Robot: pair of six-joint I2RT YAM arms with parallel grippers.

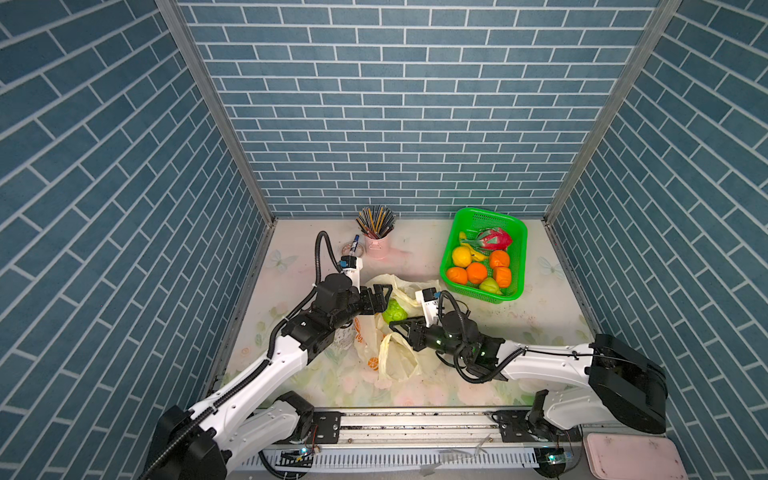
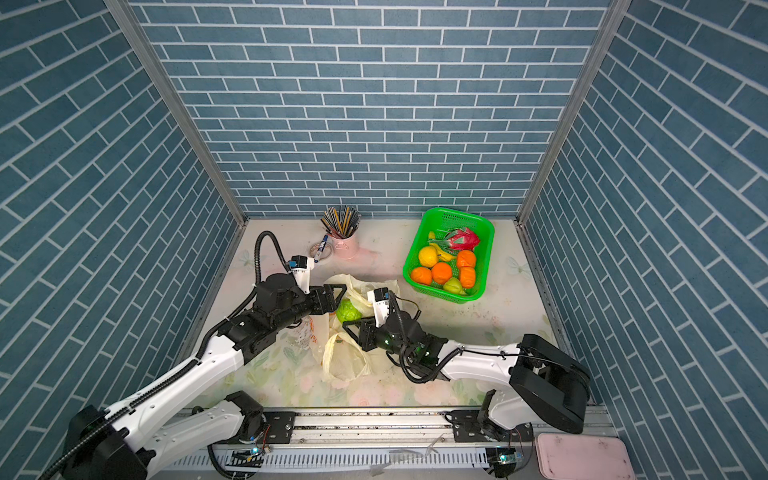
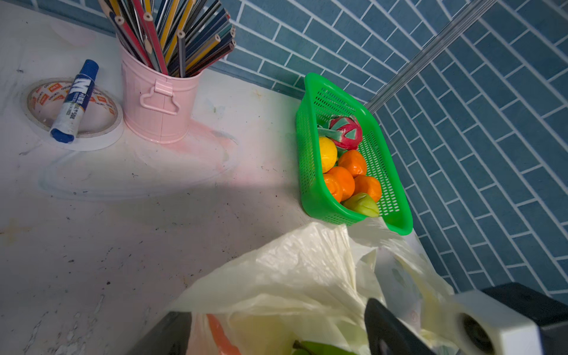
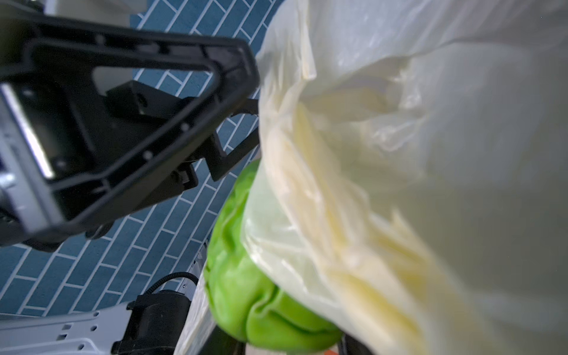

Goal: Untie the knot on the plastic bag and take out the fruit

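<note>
Floral tabletop (image 1: 457, 395), one plastic bag (image 1: 407, 287); left claw (image 1: 384, 299) wide, right claw (image 1: 401, 322) around one green fruit (image 1: 392, 311)

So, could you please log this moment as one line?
left claw: open beside green fruit | right claw: gripping green fruit | plastic bag: mouth open | basket: other fruit inside

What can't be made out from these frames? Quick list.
- Right gripper grip: in both top views it meets the green fruit and plastic bag, too small to judge. The right wrist view cuts its fingertips off, and blurred bag fills about its right half.
- Knot: in no view; bag folds may hide it.
- Bag contents: the left arm covers part in both top views; the left wrist view's edge cuts off the rest.
</note>
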